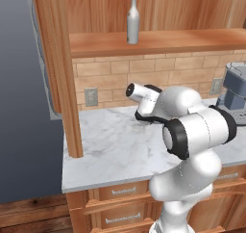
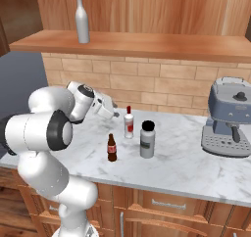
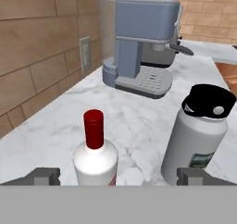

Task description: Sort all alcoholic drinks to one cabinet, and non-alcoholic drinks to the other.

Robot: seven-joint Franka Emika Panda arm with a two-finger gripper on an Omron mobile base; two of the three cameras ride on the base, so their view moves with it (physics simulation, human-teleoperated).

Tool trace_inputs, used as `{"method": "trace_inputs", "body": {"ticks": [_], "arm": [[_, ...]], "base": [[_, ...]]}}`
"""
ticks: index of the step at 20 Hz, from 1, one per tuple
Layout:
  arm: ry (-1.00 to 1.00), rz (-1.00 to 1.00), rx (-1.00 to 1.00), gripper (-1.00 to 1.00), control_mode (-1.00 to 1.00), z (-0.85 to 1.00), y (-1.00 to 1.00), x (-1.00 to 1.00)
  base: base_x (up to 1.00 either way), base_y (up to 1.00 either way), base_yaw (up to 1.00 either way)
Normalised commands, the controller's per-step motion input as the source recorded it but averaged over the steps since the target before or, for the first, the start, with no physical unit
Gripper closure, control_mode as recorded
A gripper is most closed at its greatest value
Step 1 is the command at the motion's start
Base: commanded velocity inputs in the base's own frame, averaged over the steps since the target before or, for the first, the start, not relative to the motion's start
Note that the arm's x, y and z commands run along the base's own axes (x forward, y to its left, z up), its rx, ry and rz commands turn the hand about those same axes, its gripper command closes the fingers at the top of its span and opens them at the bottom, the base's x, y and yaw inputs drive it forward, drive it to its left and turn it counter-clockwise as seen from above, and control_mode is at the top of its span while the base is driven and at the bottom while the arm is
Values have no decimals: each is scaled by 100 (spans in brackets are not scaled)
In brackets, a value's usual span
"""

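White marble with grey veining makes up the tabletop [image 2: 186, 167], and the things on it read left to right in the right base view. Farthest left, the white arm folds at its dark elbow and reaches forward and slightly down, so the hand [image 2: 111, 111] hangs low over the tabletop, pointing toward the bottles. Its jaws stand wide apart with nothing between them; in the hand view the two dark fingertips [image 3: 44, 176] sit at the bottom corners, and the hand [image 3: 118, 177] looks straight at the white bottle with a red cap [image 3: 96, 158], which stands upright just ahead, roughly centred between the tips but not touched. In the right base view that white bottle with a red cap [image 2: 129, 123] stands just beside the hand. In front of it and slightly left stands the small dark brown cola bottle [image 2: 112, 148], apart from the hand. Right of both is the short grey black-capped bottle [image 2: 147, 139], upright, near the white bottle. Well apart at the far right sits a blue-grey coffee machine [image 2: 228, 123] against the brick wall. Above, on the open wooden cabinet shelf [image 2: 147, 44], the silver-grey wine-shaped bottle [image 2: 82, 20] stands upright toward the left end.
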Motion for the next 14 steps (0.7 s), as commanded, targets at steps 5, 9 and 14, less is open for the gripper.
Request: {"method": "trace_inputs", "body": {"ticks": [5, 9, 14], "arm": [[0, 0, 0, -100, -100, -13, -11, 9], [0, 0, 0, -100, -100, -6, -8, 10], [0, 0, 0, -100, -100, 0, -1, 15]], "base": [[0, 0, 0], [0, 0, 0], [0, 0, 0]]}}
